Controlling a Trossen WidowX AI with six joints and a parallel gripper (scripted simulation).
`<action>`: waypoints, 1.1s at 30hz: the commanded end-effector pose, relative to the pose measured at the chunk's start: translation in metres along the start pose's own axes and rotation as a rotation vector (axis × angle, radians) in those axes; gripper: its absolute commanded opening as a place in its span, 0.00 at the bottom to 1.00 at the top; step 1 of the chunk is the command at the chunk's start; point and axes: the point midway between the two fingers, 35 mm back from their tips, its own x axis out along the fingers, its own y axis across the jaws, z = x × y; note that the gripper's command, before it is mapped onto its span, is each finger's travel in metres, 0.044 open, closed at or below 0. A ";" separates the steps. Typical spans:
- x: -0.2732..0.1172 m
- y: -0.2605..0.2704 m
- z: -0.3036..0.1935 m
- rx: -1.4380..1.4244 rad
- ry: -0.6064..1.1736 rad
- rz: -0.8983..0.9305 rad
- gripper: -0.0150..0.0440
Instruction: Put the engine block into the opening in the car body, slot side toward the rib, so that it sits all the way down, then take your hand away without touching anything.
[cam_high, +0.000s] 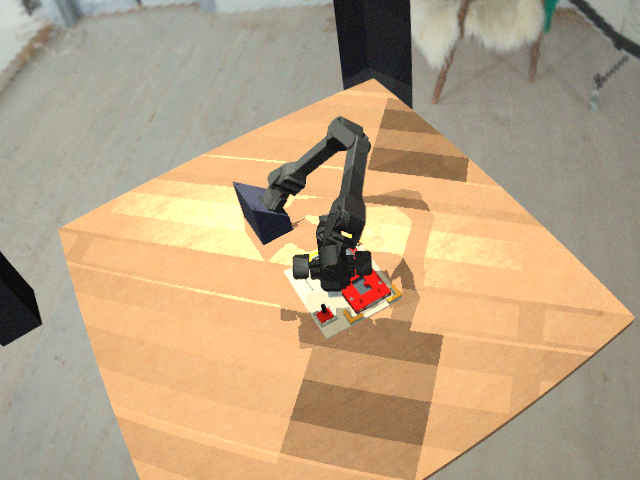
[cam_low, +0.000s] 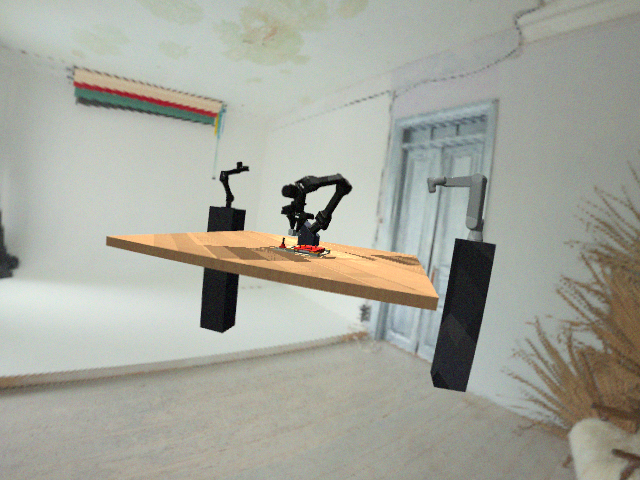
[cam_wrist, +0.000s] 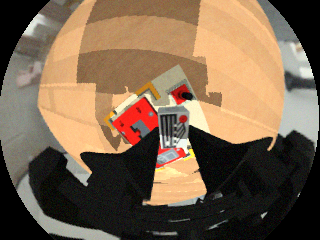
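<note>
The grey engine block (cam_wrist: 173, 120) (cam_low: 292, 232) has dark slots and a red round spot on its upper face. My gripper (cam_wrist: 172, 128) is shut on it, one black finger on each side. In the exterior view it hangs above the board. The red car body (cam_high: 373, 298) (cam_wrist: 131, 116) (cam_low: 310, 248) lies flat on the pale board (cam_high: 334, 331) (cam_wrist: 176, 74). Its opening (cam_high: 363, 285) (cam_wrist: 143, 129) shows grey and lies left of the block in the wrist view. The rib cannot be told apart. In the top view the arm hides the fingers and part of the car body.
A red piece with a black knob (cam_high: 325, 314) (cam_wrist: 178, 95) (cam_low: 282, 244) stands on the board beside the car body. Orange corner brackets (cam_high: 353, 317) (cam_wrist: 148, 90) edge the car body. The dark wedge-shaped arm base (cam_high: 264, 223) stands behind. Two other arms stand on pillars off the table.
</note>
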 end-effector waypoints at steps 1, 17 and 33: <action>0.005 0.011 -0.007 -0.080 0.004 0.006 0.25; 0.022 0.051 -0.033 -0.390 0.013 0.029 0.25; 0.028 0.065 -0.041 -0.549 0.018 0.042 0.52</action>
